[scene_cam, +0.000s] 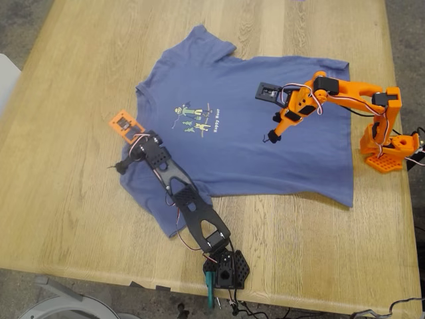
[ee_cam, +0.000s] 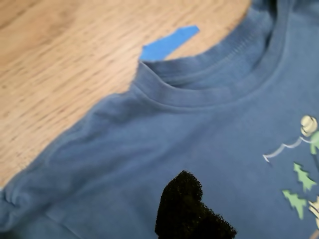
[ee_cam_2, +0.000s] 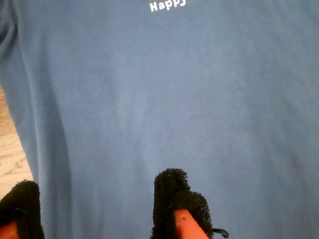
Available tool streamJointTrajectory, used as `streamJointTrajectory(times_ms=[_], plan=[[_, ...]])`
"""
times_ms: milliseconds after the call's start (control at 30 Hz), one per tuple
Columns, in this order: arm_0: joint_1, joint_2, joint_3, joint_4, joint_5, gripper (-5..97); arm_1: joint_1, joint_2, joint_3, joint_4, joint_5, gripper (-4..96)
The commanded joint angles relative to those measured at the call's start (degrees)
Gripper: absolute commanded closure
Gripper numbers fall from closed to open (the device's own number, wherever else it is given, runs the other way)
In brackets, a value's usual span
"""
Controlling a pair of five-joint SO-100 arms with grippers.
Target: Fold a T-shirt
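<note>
Nearest the exterior camera, the black arm's base [scene_cam: 226, 269] sits at the worktop's [scene_cam: 80, 86] front edge, and the arm reaches up over the lower sleeve of the T-shirt [scene_cam: 265, 153]. The slate-blue shirt lies spread flat in the middle of the wooden worktop, print side up. Its collar points to the exterior view's left and its hem to the exterior view's right. The small green-yellow cartoon print [scene_cam: 192, 119] sits on the chest.

My first pincer [scene_cam: 123, 164] is at the tip of the black arm, by the shoulder and sleeve near the collar. The first wrist view gives the detail that the exterior view lacks. It shows the ribbed collar [ee_cam: 209, 74], a scrap of blue tape [ee_cam: 167, 44] on the bare wood just beside the collar, and one black foam pad [ee_cam: 187, 209] low over the cloth. Only that one pad shows, so I cannot tell whether this pincer is released or clenched.

My second pincer [scene_cam: 271, 136] belongs to the orange arm, whose base [scene_cam: 388, 153] stands at the exterior view's right. It hangs over the shirt's belly, below the print. The second wrist view settles what the exterior view leaves too small. Two foam-tipped orange fingers [ee_cam_2: 174, 196] stand spread apart with plain blue cloth between them, released and gripping nothing. The white word "Happy" [ee_cam_2: 168, 5] shows beyond them.
</note>
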Motion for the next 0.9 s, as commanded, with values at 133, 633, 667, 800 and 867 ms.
streamJointTrajectory(times_ms=[133, 633, 667, 800, 867], plan=[[1.1, -3.8, -4.2, -14.6, 0.6, 30, -2.2, -1.1, -2.9, -3.8, 0.4, 58.7], [0.5, -13.4, -4.0, -33.2, 3.1, 31, -4.8, -1.8, 4.3, -12.7, 1.1, 59.6], [0.4, -13.7, -4.0, -34.0, 3.2, 31, -5.0, -1.8, 4.6, -12.8, 1.2, 59.6], [0.3, -15.6, -3.8, -36.7, 3.7, 31, -5.3, -1.8, 5.1, -13.1, 1.3, 59.6], [0.1, -16.4, -3.8, -36.7, 4.0, 31, -5.3, -1.8, 5.2, -13.0, 1.3, 59.6]])
